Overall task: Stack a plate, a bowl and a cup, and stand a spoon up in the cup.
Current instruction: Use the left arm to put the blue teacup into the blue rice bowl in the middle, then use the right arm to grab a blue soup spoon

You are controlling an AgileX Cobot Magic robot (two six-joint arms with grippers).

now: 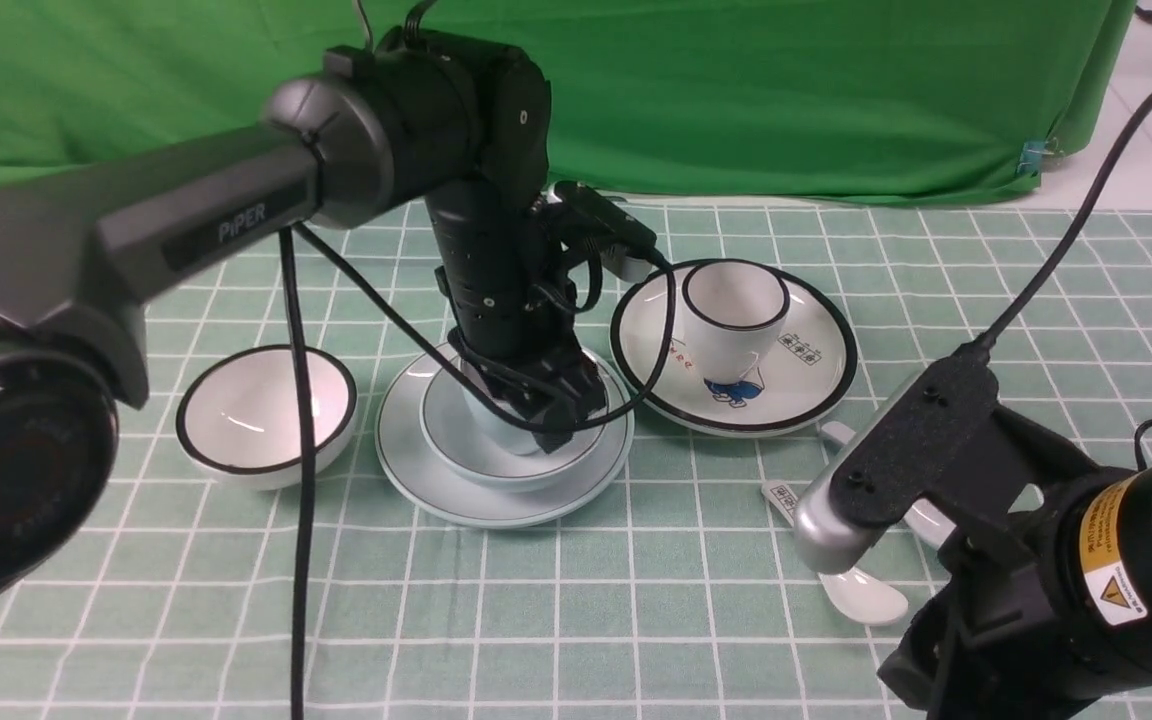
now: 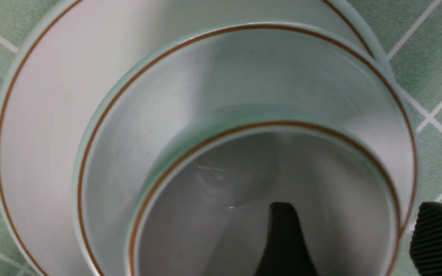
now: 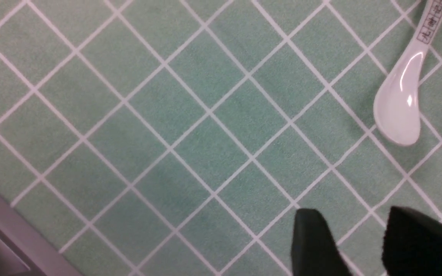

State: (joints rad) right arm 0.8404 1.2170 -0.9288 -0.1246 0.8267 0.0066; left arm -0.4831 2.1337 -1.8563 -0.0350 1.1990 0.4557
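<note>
Right gripper (image 3: 357,234) hangs nearest, jaws parted and empty over the cloth (image 3: 167,115). Close beside that arm lies the spoon (image 1: 836,433), mostly hidden, handle seemingly pointing away and leftward. Left gripper (image 2: 359,214) straddles the wall of the cup (image 2: 213,214), jaws apart. That cup sits nested in the bowl (image 2: 244,76) on the plate (image 2: 44,115).

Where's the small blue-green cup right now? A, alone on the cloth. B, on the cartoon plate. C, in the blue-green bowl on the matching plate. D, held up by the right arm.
C: the left wrist view shows the cup nested in the bowl, which sits on the plate.
</note>
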